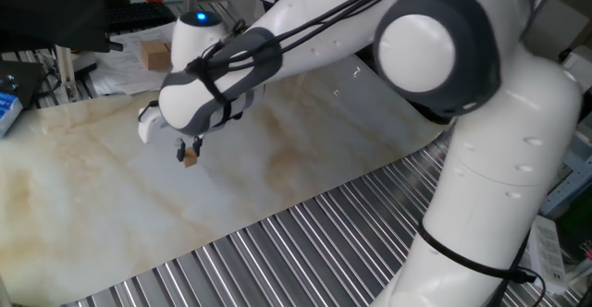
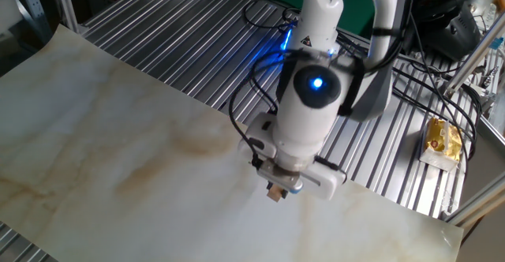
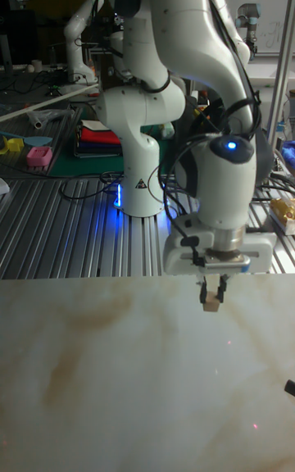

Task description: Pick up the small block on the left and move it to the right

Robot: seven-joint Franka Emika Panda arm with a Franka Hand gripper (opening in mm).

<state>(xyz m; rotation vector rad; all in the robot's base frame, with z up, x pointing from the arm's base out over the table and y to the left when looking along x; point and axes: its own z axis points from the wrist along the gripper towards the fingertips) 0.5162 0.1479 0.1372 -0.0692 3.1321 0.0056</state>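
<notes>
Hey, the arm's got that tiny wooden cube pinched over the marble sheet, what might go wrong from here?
1. The small block sits only at the very tips of the gripper, so a jolt might let it slip out.
2. It seems to hang above the marble sheet, so a dropped cube would likely bounce or roll.
3. The ridged metal table borders the sheet, and a rolling cube could lodge between its ridges.

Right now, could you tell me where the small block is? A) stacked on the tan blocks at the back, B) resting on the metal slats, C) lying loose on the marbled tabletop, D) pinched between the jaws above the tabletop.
D: the small block sits between the tips of the gripper, raised off the marbled tabletop in the tall fixed view.
</notes>
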